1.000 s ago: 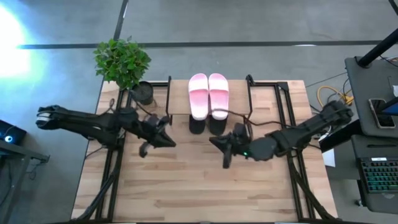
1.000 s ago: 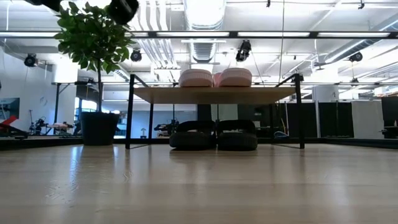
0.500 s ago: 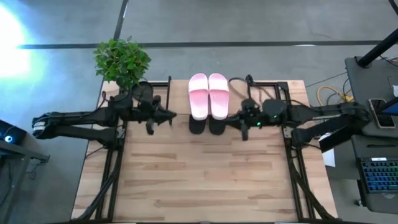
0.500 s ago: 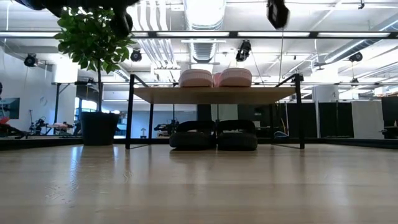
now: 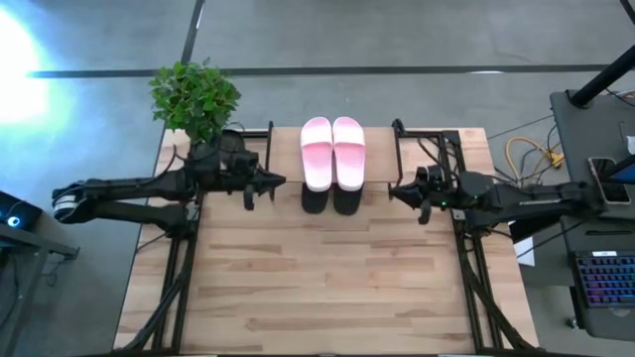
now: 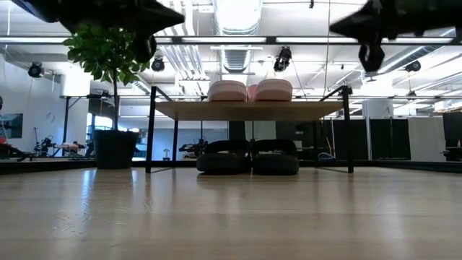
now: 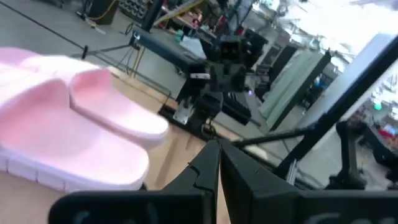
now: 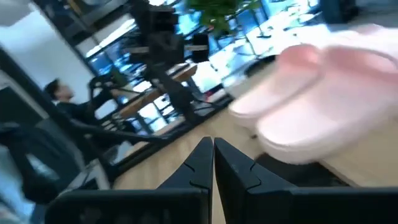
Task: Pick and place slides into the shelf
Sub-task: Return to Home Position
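The shelf (image 5: 382, 159) stands at the table's far middle. A pink pair of slides (image 5: 332, 152) lies side by side on its plank top (image 6: 249, 110). A black pair (image 6: 249, 157) rests on the table under it, and only the near ends (image 5: 330, 201) show from above. My left gripper (image 5: 280, 181) is shut and empty, level, just left of the shelf. It points at the pink slides (image 7: 74, 137). My right gripper (image 5: 394, 188) is shut and empty at the shelf's right side, with the pink slides (image 8: 323, 93) ahead of it.
A potted plant (image 5: 198, 99) stands at the table's far left corner, close behind my left arm. A desk with a keyboard (image 5: 605, 278) stands beyond the right edge. A person (image 8: 56, 93) sits in the room behind. The near half of the tabletop (image 5: 317, 288) is bare wood.
My right gripper has drawn back from the table's middle toward the far right and sunk a little. It now sits level beside the shelf's right frame. My left gripper has swung toward the far edge, up to the shelf's left side. Both have stayed shut. The slides have not moved.
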Controlling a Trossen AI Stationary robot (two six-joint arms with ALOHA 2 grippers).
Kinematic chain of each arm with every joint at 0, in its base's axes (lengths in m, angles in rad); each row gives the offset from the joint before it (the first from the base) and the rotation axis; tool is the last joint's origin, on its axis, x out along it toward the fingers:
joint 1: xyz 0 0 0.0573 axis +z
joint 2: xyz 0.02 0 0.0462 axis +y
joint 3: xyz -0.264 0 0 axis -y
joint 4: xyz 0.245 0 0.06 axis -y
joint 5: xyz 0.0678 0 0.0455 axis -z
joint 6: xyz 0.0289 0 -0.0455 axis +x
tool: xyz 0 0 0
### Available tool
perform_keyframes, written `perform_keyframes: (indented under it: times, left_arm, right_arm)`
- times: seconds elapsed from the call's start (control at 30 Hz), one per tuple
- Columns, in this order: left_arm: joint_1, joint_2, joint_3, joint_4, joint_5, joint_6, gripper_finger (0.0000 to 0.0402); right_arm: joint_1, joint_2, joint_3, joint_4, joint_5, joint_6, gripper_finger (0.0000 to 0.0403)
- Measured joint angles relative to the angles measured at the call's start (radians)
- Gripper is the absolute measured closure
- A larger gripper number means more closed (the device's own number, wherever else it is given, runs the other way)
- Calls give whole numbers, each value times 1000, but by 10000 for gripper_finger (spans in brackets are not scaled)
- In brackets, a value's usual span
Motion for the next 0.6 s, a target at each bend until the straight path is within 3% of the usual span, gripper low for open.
perform_keyframes:
  times: [0.2, 0.33, 0.6]
  left_arm:
    - [0, -56, -114, 50, -9, 0, 402]
    - [0, -121, -232, 193, -15, -52, 402]
    - [0, -320, -416, 262, -68, -94, 402]
  right_arm:
    - [1, -54, -156, 169, 23, 33, 394]
    - [0, -63, -237, 229, 26, 54, 394]
    - [0, -66, -296, 273, 31, 53, 394]
